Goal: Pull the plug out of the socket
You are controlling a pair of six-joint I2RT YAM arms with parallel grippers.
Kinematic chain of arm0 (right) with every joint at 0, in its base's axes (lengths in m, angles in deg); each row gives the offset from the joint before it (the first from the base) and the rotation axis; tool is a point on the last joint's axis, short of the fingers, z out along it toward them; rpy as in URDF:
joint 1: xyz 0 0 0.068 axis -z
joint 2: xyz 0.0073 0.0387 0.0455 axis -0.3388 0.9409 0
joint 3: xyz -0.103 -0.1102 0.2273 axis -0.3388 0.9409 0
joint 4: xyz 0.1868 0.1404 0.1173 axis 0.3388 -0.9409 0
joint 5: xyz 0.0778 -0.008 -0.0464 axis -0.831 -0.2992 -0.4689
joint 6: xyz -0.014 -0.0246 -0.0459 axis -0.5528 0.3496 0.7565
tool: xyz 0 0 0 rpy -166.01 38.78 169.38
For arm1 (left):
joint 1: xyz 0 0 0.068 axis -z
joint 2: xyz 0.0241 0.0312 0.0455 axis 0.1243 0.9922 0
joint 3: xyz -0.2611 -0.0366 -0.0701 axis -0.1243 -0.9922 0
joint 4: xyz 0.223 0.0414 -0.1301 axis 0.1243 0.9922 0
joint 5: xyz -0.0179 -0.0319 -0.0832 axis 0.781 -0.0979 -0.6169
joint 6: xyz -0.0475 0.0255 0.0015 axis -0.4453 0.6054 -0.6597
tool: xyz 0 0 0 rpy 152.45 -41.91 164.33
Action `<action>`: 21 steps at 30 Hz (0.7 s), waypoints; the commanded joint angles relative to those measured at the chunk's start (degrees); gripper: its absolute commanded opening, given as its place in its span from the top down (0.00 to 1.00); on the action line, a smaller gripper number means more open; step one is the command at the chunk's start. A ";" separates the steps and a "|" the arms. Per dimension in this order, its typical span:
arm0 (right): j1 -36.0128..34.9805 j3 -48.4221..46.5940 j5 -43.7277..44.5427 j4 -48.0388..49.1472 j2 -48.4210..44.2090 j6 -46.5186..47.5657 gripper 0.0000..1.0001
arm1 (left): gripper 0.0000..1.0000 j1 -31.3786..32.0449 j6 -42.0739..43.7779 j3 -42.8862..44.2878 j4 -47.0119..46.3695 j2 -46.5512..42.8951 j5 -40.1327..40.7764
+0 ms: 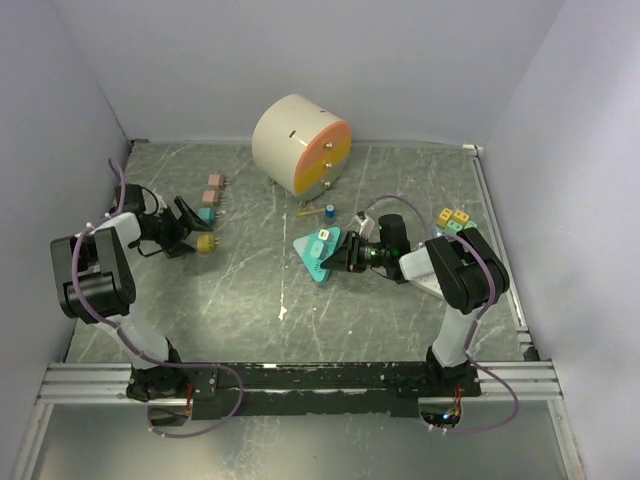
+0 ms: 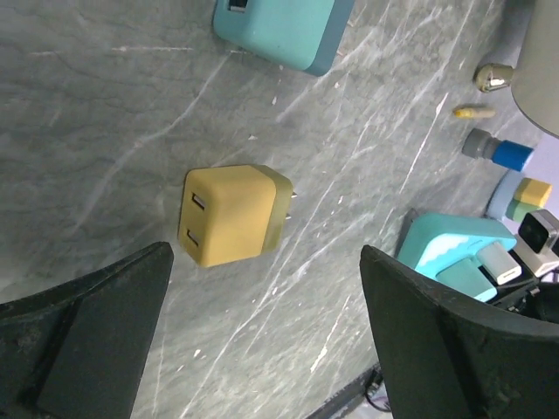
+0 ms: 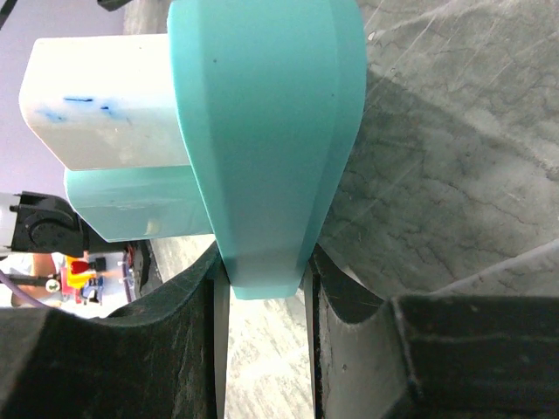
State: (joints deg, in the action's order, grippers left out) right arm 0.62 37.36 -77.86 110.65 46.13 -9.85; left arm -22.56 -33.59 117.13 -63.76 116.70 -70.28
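Note:
The teal three-sided socket (image 1: 318, 256) lies mid-table with a white plug (image 1: 324, 237) seated in its top. My right gripper (image 1: 352, 255) is shut on the socket's right corner. In the right wrist view both fingers (image 3: 175, 332) press the socket's teal edge (image 3: 262, 131), and the white plug (image 3: 105, 100) sticks out to the left. My left gripper (image 1: 190, 228) is open and empty at the far left, just beside a loose yellow plug (image 1: 205, 243). In the left wrist view that yellow plug (image 2: 231, 214) lies ahead of the spread fingers (image 2: 87, 332). The socket (image 2: 454, 253) shows at the right there.
A white drum with an orange and yellow face (image 1: 300, 145) stands at the back. Pink plugs (image 1: 213, 186) and a teal plug (image 1: 205, 214) lie near my left gripper. A blue-capped piece (image 1: 328, 211) lies behind the socket. Yellow and green plugs (image 1: 455, 220) lie at the right.

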 commanded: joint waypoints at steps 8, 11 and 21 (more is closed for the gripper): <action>0.36 1.25 7.77 -6.07 2.68 5.02 1.00 | 0.01 1.08 -1.68 -5.94 -1.90 -15.78 3.28; 0.29 0.81 6.89 -5.57 4.03 4.59 1.00 | 0.01 5.28 -3.80 -9.63 -2.50 -21.70 4.70; 0.30 1.03 6.75 -5.52 4.08 4.39 1.00 | 0.00 33.93 -17.93 -20.05 -12.89 -37.37 18.87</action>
State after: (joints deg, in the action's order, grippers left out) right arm 0.71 36.51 -78.91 111.85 47.55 -10.05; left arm 2.40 -44.73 99.31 -68.98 82.18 -59.09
